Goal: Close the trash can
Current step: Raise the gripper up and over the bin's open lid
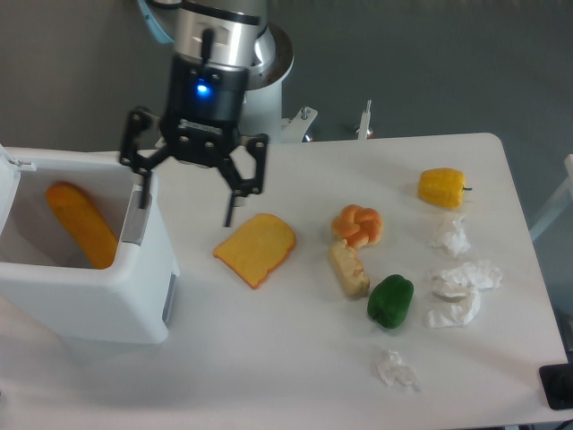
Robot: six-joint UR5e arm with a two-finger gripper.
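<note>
Trash can open, white table, grey wall

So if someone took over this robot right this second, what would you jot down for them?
Gripper: open, empty, hanging over the right edge of the trash can, by its grey latch.
Trash can: at the table's left, lid open at the far left, an orange item inside.
Done: nothing; the lid is up.
Left: reach the lid and swing it shut.

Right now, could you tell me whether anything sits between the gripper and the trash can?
Nothing visible does. The open gripper hangs right at the trash can's right rim, and the toast slice lies off to its other side.
</note>
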